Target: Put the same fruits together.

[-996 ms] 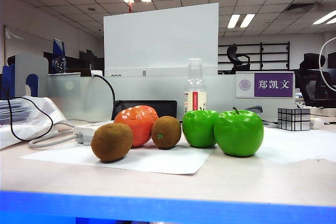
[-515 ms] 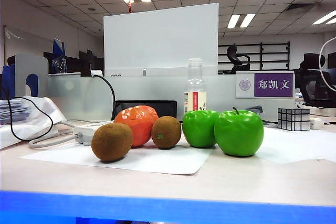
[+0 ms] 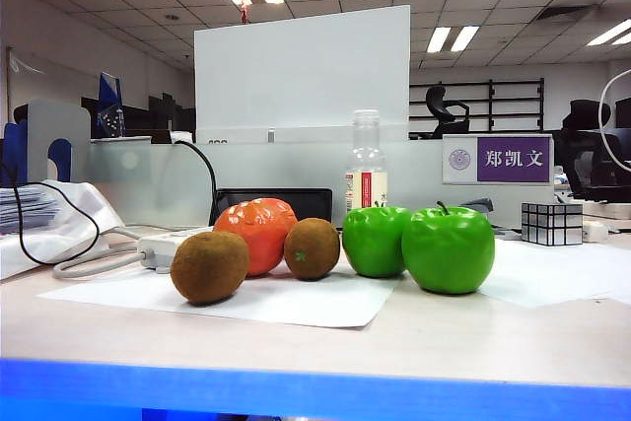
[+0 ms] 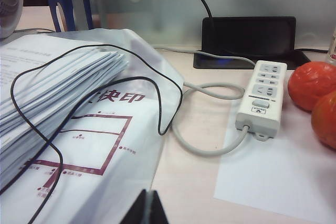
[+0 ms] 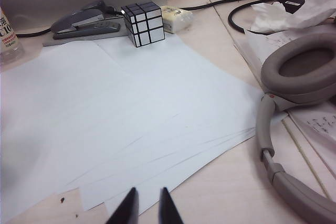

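Observation:
In the exterior view the fruits stand in a row on white paper: a brown kiwi [image 3: 210,266], an orange-red tangerine [image 3: 259,234], a second kiwi [image 3: 313,247] and two green apples [image 3: 376,241] [image 3: 449,248] side by side. Neither gripper shows there. In the left wrist view my left gripper [image 4: 148,208] is shut with nothing in it, low over the desk, with two tangerines [image 4: 314,85] [image 4: 325,119] well off to one side. My right gripper [image 5: 148,208] hovers over the edge of white sheets, its jaws a little apart and empty, with no fruit in its view.
A white power strip [image 4: 262,96] with its cable lies near the tangerines, beside a bagged paper stack [image 4: 63,108]. A clear bottle [image 3: 366,165] stands behind the apples. The mirror cube [image 5: 143,23], a stapler [image 5: 84,22] and grey headphones [image 5: 294,77] sit around the right gripper's sheets.

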`<action>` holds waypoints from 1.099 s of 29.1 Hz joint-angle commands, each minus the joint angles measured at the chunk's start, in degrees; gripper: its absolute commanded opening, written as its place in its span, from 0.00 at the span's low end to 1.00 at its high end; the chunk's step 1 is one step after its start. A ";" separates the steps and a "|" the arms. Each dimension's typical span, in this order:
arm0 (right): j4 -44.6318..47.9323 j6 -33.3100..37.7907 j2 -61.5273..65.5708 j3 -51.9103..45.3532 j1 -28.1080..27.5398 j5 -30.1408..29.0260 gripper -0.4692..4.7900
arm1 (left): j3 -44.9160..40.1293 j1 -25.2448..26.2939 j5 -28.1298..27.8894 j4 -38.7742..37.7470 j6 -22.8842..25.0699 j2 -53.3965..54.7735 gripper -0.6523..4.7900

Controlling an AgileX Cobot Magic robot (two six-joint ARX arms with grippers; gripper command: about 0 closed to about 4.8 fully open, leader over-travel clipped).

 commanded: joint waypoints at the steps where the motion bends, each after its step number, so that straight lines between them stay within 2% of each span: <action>1: 0.31 0.13 -0.07 -0.17 0.02 0.04 0.21 | 0.07 -0.13 -0.20 1.05 0.39 -0.07 0.11; 17: 0.31 0.02 -0.07 -0.20 -0.15 0.04 0.21 | 0.07 -0.15 -0.20 1.03 0.39 -0.09 0.11; 20: 0.74 -4.81 -0.07 -0.20 -1.92 1.64 0.21 | 0.07 -0.15 -0.20 1.03 0.39 -0.09 0.11; 22: 2.60 -5.22 -0.07 -0.59 -3.72 1.25 0.21 | 0.07 -0.15 -0.20 1.03 0.39 -0.07 0.11; 23: 4.39 -6.12 -0.07 -1.09 -4.39 0.55 0.21 | 0.07 -0.15 -0.20 1.03 0.39 -0.07 0.11; 27: 10.73 -13.68 -0.07 -2.23 -7.19 -9.77 0.21 | 0.07 -0.15 -0.20 0.94 0.39 -0.07 0.11; 32: 13.46 -14.49 -0.07 -2.23 -9.20 -16.22 0.21 | 0.07 -0.15 -0.22 0.90 0.39 -0.09 0.11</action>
